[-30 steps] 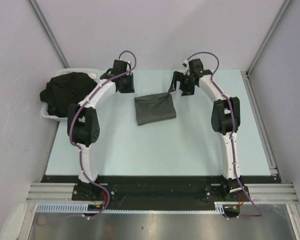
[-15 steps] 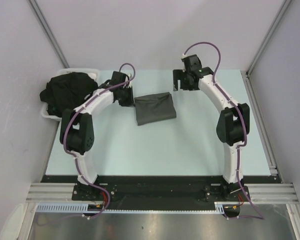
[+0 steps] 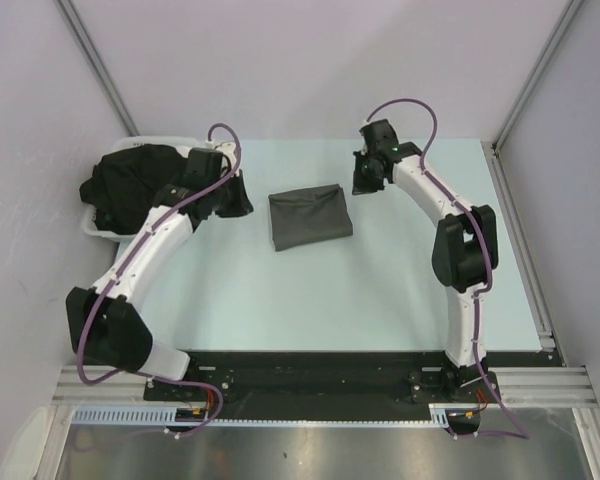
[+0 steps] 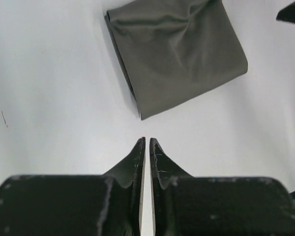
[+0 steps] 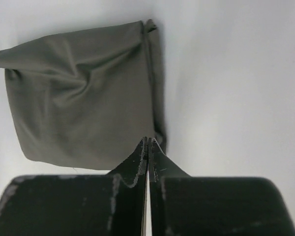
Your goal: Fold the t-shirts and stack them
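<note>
Charcoal grey t-shirt (image 3: 310,217), one: folded to a creased rectangle, flat at mid-table (image 3: 280,300) between both arms. Black t-shirts (image 3: 130,185): one heap in one white tray (image 3: 92,228), far left; number untellable. Left gripper (image 4: 147,141): fingers nearly touching, empty. Right gripper (image 5: 147,140): fingers pressed together, empty.

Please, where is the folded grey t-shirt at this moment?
In the top view the folded grey t-shirt lies flat on the table, toward its far edge, between the left tool and the right tool.
</note>
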Robot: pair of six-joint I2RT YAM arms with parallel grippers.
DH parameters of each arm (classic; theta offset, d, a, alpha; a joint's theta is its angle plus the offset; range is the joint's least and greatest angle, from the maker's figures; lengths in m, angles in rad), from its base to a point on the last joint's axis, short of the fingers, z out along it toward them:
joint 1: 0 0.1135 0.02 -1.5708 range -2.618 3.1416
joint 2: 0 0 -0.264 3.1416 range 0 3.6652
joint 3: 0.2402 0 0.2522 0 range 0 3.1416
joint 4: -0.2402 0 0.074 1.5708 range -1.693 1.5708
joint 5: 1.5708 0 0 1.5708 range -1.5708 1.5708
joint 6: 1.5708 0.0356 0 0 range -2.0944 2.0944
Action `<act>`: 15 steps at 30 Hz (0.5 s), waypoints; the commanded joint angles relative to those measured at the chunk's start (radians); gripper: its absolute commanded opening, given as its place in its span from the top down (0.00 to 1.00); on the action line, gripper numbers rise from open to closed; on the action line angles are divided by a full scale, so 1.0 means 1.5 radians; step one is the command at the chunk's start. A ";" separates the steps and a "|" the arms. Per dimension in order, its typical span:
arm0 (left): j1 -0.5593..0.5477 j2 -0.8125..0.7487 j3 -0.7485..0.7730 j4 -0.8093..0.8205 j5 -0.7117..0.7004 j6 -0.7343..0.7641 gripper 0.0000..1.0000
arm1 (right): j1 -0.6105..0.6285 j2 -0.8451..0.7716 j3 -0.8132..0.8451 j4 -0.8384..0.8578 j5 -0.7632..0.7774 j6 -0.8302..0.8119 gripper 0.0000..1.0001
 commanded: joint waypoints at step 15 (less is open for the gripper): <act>-0.001 -0.155 -0.085 -0.056 -0.075 -0.030 0.88 | 0.111 0.223 0.325 -0.051 -0.040 -0.038 1.00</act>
